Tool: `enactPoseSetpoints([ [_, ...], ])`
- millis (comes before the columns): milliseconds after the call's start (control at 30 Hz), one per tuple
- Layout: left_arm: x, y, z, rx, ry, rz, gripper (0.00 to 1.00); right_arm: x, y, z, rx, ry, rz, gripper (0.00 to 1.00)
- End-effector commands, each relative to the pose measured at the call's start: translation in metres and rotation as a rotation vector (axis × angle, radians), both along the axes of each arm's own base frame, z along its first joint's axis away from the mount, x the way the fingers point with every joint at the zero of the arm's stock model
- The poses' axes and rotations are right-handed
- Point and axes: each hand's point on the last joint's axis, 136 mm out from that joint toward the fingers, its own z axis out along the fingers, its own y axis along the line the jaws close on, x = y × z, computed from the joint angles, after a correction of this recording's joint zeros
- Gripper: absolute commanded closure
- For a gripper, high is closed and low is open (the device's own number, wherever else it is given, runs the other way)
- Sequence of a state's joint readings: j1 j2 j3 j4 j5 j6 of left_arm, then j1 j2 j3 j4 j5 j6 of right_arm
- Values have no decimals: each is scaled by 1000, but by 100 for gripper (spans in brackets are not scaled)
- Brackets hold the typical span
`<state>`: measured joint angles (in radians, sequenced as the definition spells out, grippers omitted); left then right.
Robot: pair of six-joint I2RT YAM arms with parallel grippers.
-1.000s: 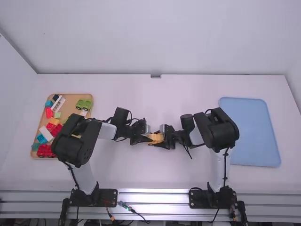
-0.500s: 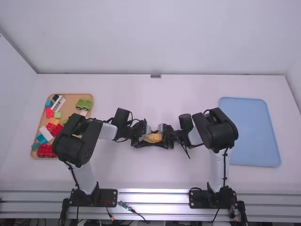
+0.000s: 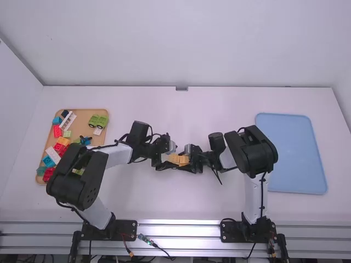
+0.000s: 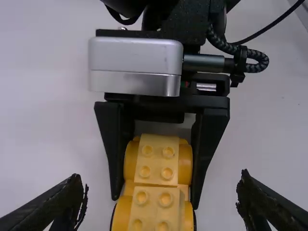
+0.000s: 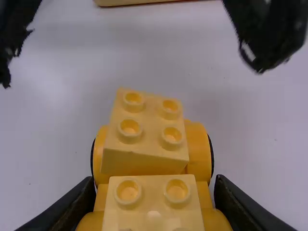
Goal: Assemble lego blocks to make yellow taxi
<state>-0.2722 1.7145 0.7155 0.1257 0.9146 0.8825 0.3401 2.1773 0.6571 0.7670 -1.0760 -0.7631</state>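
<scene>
Over the middle of the table, the left gripper (image 3: pixel 164 159) and the right gripper (image 3: pixel 194 159) face each other around a yellow car (image 3: pixel 180 160). In the left wrist view my left gripper (image 4: pixel 161 202) is spread wide, with gaps on both sides of the car (image 4: pixel 156 159). My right gripper (image 5: pixel 155 202) is closed on the car's sides in the right wrist view. Two studded yellow blocks sit along the wheeled base; the farther block (image 5: pixel 147 130) looks slightly skewed and raised.
A wooden tray (image 3: pixel 103 111) with red, blue, white and green blocks lies at the left, partly under the left arm. A light blue tray (image 3: pixel 290 153) is on the right side of the table.
The left gripper's fingers have spread apart around the car. The left arm's elbow has swung left and nearer its base, uncovering more of the wooden tray. The right arm has barely moved.
</scene>
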Motion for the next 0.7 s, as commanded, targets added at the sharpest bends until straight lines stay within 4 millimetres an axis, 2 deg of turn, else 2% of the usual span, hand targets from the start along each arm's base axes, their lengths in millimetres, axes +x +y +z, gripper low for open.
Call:
enactPoseSetpoints([
  [0, 1, 3, -4, 36, 10, 18, 16, -2, -3, -10, -33, 38, -22, 64],
  [433, -1, 1, -34, 24, 70, 4, 20, -2, -3, -10, -31, 38, -20, 64],
  [600, -1, 1, -35, 26, 74, 5, 25, -1, -2, -9, -29, 45, -25, 64],
  [667, -2, -1, -37, 26, 77, 0, 31, -1, -2, -10, -30, 45, -26, 64],
])
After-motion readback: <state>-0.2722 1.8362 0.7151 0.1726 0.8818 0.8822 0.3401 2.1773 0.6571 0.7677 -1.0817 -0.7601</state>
